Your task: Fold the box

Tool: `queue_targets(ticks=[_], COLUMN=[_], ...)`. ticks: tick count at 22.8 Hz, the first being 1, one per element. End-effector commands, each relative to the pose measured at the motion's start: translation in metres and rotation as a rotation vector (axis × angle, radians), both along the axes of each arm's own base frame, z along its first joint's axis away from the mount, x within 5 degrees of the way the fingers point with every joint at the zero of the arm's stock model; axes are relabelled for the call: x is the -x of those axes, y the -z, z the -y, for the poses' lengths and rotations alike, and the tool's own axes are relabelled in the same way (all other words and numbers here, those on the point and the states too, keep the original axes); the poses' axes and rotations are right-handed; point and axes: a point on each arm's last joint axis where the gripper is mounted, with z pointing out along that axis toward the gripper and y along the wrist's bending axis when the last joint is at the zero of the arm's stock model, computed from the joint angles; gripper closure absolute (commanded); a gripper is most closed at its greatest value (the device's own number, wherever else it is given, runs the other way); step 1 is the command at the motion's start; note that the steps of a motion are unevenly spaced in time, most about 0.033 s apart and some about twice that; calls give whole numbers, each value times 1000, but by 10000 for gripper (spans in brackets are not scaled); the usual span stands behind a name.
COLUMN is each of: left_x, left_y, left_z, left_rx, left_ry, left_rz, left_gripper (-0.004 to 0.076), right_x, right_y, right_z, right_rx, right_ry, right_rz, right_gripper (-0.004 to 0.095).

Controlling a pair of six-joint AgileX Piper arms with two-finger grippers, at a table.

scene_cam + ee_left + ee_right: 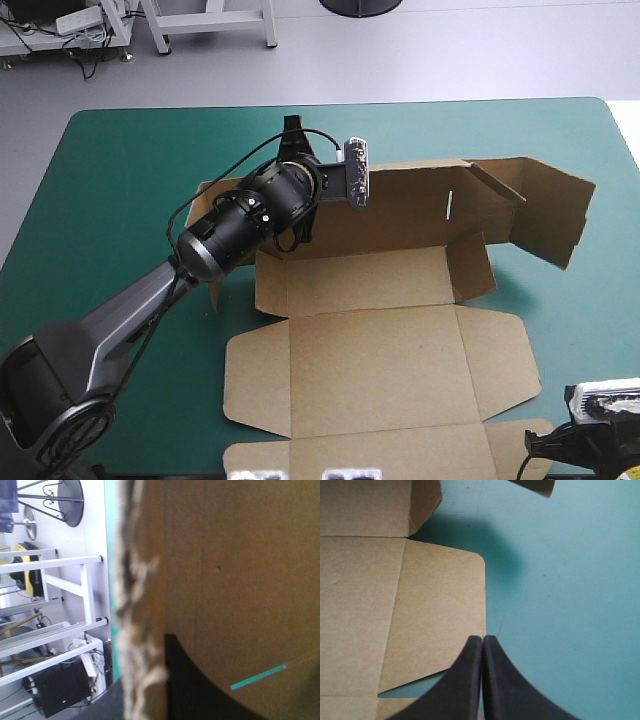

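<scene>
While the left arm reaches in over the desk (120, 180) in the high view, the box (380, 360) lies on the middle and right of the teal-green cover. Its near part is flat, with a rounded flap at each side. Its far part has walls raised, and one folded flap stands off toward the far right. The left gripper (294, 132) sits at the left end of the far wall, mostly hidden behind its own wrist.

In the left wrist view, brown board (235, 580) fills most of the picture and its rough cut edge (135, 630) runs straight away from the gripper. One of the black fingers (200, 695) lies against the board's face and the other shows as a dark shape on the opposite side of the edge, so they pinch the sheet between them. A thin slot (257, 676) in the board shows teal-green.

In the right wrist view, the right gripper (482, 641) has its fingers pressed together in one point. It hangs at the outer edge of a flat rounded flap (435, 605), with bare cover (570, 605) beside it.
</scene>
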Motion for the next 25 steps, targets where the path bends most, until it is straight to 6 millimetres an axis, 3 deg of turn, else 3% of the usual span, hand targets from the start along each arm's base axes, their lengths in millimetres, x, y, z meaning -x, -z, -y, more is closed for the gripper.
queue_targets(ticks=[1, 10, 15, 17, 21, 23, 25], left_x=[13, 26, 31, 33, 33, 33, 33], left_y=[-39, -39, -9, -1, 1, 1, 1], left_z=[-9, 6, 15, 17, 18, 18, 18], left_rx=[44, -1, -65, -59, -26, -26, -26], left_ry=[23, 68, 37, 41, 29, 29, 29], left_rz=[159, 213, 274, 248, 243, 243, 243], left_gripper=[734, 734, 734, 734, 734, 734, 734], right_x=[-4, -3, 4, -5, -54, -86, -110], right_y=[-11, -22, -78, -107, -176, -198, -209], right_z=[1, 1, 1, 1, 2, 3, 4], right_rx=[9, -60, -100, -100, -74, -65, -51], right_ry=[5, 46, 65, 64, 44, 40, 33], right_rz=[70, 135, 234, 244, 235, 209, 183], right_gripper=[921, 921, 921, 921, 921, 921, 921])
